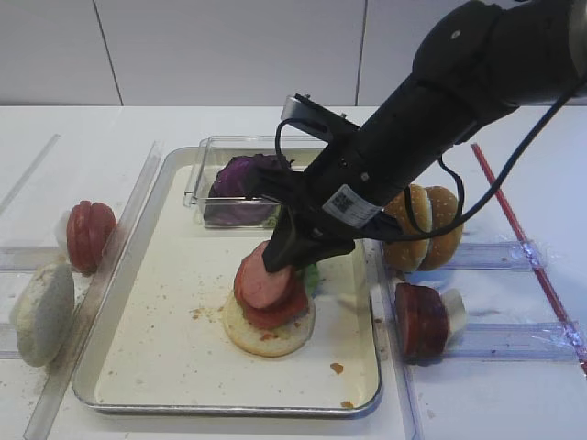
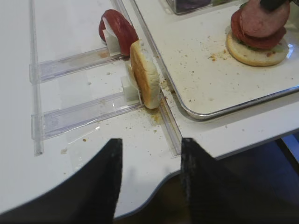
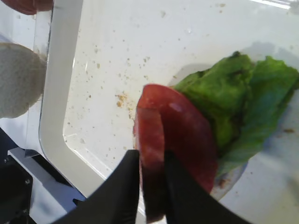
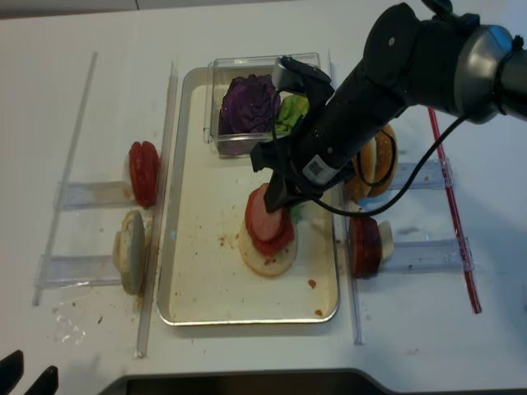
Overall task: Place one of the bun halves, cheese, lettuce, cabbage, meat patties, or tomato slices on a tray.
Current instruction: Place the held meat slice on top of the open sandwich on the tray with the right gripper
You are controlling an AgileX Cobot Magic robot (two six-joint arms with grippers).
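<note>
While the right gripper [image 1: 278,259] reaches down over the middle of the tray [image 1: 138,275], its two black fingers [image 3: 122,191] pinch the upper edge of one meat patty [image 1: 266,275], a pink disc held tilted. That patty leans on a stack near the tray's centre: one pale bun half [image 1: 271,335] lies flat at the bottom, a red slice [image 1: 280,313] sits on it, and a piece of green lettuce [image 3: 233,102] pokes out on the right side under the red layers. The wrist view shows the patty gripped edge-on between the fingers, with the lettuce just behind it.

At the far end of the tray stands one clear plastic box [image 1: 204,179] holding one clump of purple cabbage [image 1: 243,183]; the overhead view also shows more lettuce [image 4: 290,111] in the box beside it.

Left of the tray, two clear racks hold food on edge: one group of red slices [image 1: 89,236] on the farther rack and one pale bun half [image 1: 41,313] on the nearer.

Right of the tray, the farther rack holds two sesame bun halves [image 1: 424,225] standing together, and the nearer rack holds dark-rimmed patties [image 1: 420,319]; their exact number cannot be told.

Down at the near left corner, the left gripper [image 2: 149,182] hangs off the table edge with its fingers spread apart and nothing between them.
</note>
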